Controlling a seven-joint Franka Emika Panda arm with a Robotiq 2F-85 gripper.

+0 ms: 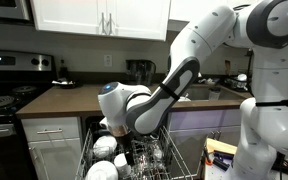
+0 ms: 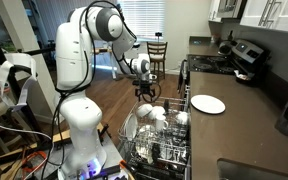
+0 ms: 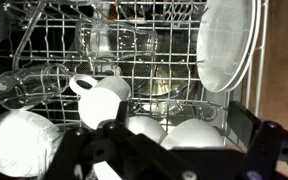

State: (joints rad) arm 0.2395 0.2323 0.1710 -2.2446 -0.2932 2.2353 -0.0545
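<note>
Here, the open end effector (image 3: 164,150) hovers above a white mug (image 3: 102,95).

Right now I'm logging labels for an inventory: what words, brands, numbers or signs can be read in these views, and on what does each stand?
No text can be read in any view.
Stove panel: any markings are too small and blurred to read.
White mug and upright plate in the rack: plain, no print shows.
Robot arm: no legible logo.
</note>
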